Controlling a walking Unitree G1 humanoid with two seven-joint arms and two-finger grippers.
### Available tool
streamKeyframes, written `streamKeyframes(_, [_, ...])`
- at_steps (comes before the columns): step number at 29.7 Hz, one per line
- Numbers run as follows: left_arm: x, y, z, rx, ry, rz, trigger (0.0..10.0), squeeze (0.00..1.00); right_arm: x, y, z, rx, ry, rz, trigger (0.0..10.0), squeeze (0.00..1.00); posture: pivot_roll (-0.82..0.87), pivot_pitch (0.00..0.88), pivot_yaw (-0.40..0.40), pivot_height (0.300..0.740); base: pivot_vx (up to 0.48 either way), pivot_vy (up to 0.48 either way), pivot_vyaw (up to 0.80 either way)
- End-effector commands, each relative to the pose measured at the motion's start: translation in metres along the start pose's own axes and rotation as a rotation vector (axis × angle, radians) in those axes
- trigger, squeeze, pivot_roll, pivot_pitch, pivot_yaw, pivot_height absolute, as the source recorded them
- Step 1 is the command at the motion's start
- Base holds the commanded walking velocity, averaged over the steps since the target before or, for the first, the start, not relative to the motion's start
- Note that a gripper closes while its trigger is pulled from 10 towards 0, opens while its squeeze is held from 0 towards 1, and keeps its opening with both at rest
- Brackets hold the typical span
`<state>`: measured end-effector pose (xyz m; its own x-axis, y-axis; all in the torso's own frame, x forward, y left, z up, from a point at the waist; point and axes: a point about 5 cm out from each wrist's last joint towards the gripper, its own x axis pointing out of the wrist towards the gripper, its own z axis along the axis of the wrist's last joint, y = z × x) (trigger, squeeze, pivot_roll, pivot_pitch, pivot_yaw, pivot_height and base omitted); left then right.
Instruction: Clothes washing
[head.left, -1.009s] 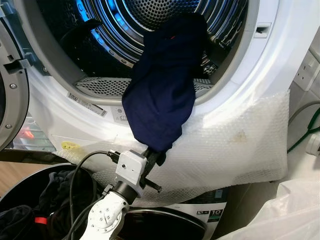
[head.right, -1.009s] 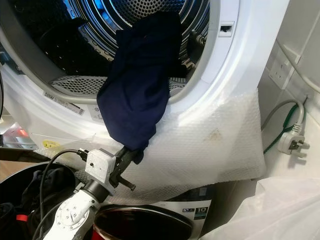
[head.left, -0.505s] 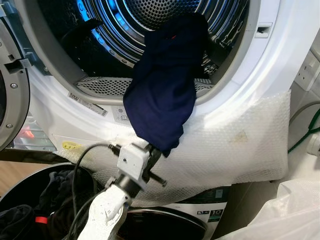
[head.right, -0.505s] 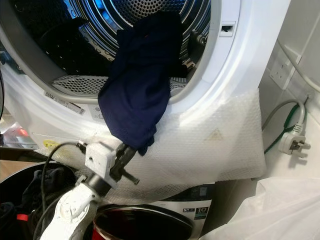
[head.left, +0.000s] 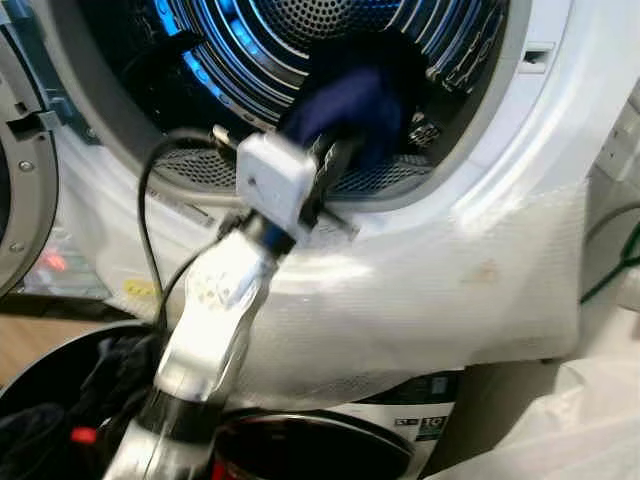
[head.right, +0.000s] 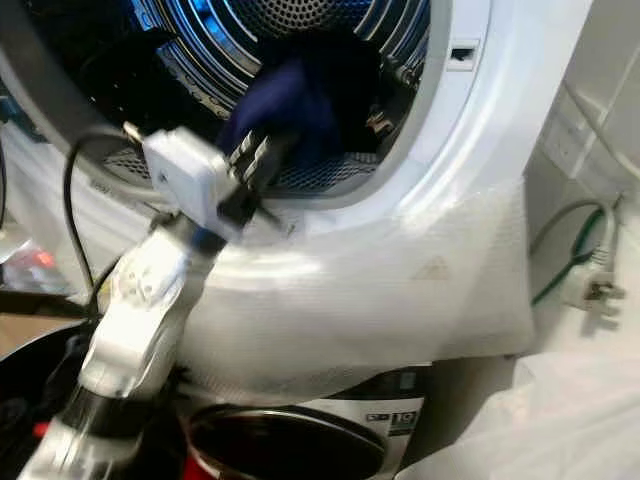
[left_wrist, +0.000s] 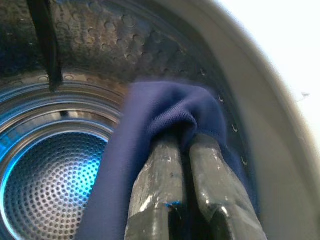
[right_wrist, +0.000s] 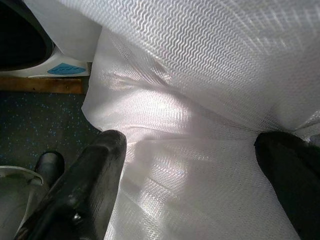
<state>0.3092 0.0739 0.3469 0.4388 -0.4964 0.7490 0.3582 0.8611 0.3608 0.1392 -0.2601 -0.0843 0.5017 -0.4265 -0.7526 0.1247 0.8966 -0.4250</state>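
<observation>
Left gripper (head.left: 335, 165), at upper centre of frame, has risen from below the door rim and is clenched on the dark navy cloth garment (head.left: 350, 105), now bundled inside the blue-lit perforated steel drum (head.right: 300, 20). Loading nearly done; release comes next. Right gripper (right_wrist: 190, 165) splayed over white plastic sheeting (right_wrist: 200, 75).

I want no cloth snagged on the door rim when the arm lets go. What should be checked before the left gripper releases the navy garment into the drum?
1. Grip on the navy garment: ok, the left gripper is shut on a fold of it.
2. Gripper past the door rim: ok, its fingers reach into the lit drum.
3. Whole garment inside the drum: cannot tell, head views are blurred and the arm hides its lower part.
4. Bubble wrap over the front panel: ok, no cloth lies on it.
5. Right gripper clear of the drum: ok, open, pointing at white plastic sheeting.
</observation>
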Motion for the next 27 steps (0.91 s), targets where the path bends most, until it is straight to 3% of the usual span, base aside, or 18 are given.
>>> streamKeyframes(1, [0.010,0.016,-0.014,0.041,0.059,0.006,0.0,0.00,0.003,-0.019,0.000,0.018,-0.002,-0.076,10.0,0.00,-0.01,0.000,-0.011,0.740,0.000,0.000,0.00])
streamKeyframes(3, [0.010,0.016,-0.014,0.041,0.059,0.006,0.0,0.00,0.003,-0.019,0.000,0.018,-0.002,-0.076,10.0,0.00,-0.01,0.000,-0.011,0.740,0.000,0.000,0.00])
streamKeyframes(6, [0.040,0.064,-0.033,0.017,0.211,0.029,0.0,0.00,0.002,-0.020,0.000,0.034,0.000,-0.085,10.0,0.00,-0.02,0.000,-0.006,0.740,0.000,0.000,0.00])
streamKeyframes(9, [0.055,0.083,-0.027,-0.066,0.206,0.078,0.0,0.00,0.002,-0.021,-0.001,0.035,0.002,-0.086,10.0,0.00,-0.02,0.000,-0.007,0.740,0.000,0.000,0.00])
streamKeyframes(10, [0.066,0.090,-0.021,-0.061,0.217,0.087,0.0,0.00,0.002,-0.022,-0.001,0.037,0.002,-0.089,10.0,0.00,-0.03,0.000,-0.007,0.740,0.000,0.000,0.00])
streamKeyframes(11, [0.070,0.091,-0.020,-0.056,0.221,0.084,0.0,0.00,0.002,-0.022,-0.001,0.038,0.002,-0.090,10.0,0.00,-0.03,0.000,-0.007,0.740,0.000,0.000,0.00])
streamKeyframes(14, [0.077,0.095,-0.021,-0.145,0.258,0.095,0.0,0.00,0.003,-0.025,-0.001,0.041,0.001,-0.098,10.0,0.00,-0.04,0.000,-0.009,0.740,0.000,0.000,0.00])
streamKeyframes(16, [0.077,0.096,-0.030,-0.223,0.339,0.099,0.0,0.00,0.003,-0.027,-0.002,0.035,0.000,-0.099,10.0,0.00,-0.04,0.000,-0.009,0.740,0.000,0.000,0.00])
streamKeyframes(19, [0.071,0.089,-0.044,-0.211,0.451,0.049,0.0,0.00,0.003,-0.028,-0.003,0.035,0.003,-0.102,10.0,0.00,-0.04,0.000,-0.009,0.740,0.000,0.000,0.00])
streamKeyframes(21, [0.068,0.082,-0.051,-0.217,0.506,-0.025,1.3,0.00,0.002,-0.028,-0.004,0.035,0.004,-0.102,10.0,0.00,-0.04,0.000,-0.010,0.740,0.000,0.000,0.00])
streamKeyframes(22, [0.060,0.070,-0.059,-0.194,0.559,-0.172,9.4,0.81,0.002,-0.028,-0.004,0.033,0.005,-0.101,10.0,0.00,-0.04,0.000,-0.010,0.740,0.000,0.000,0.00])
streamKeyframes(23, [0.060,0.070,-0.059,-0.194,0.559,-0.172,9.4,0.81,0.002,-0.028,-0.004,0.033,0.005,-0.101,10.0,0.00,-0.04,0.000,-0.010,0.740,0.000,0.000,0.00])
streamKeyframes(24, [0.051,0.059,-0.067,-0.188,0.596,-0.324,10.0,1.00,0.002,-0.027,-0.005,0.031,0.006,-0.098,10.0,0.00,-0.04,0.000,-0.009,0.740,0.000,0.000,0.00])
streamKeyframes(27, [0.052,0.054,-0.064,-0.199,0.548,-0.404,10.0,1.00,0.002,-0.026,-0.006,0.025,0.007,-0.092,10.0,0.00,-0.03,0.000,-0.019,0.740,0.000,0.000,0.00])
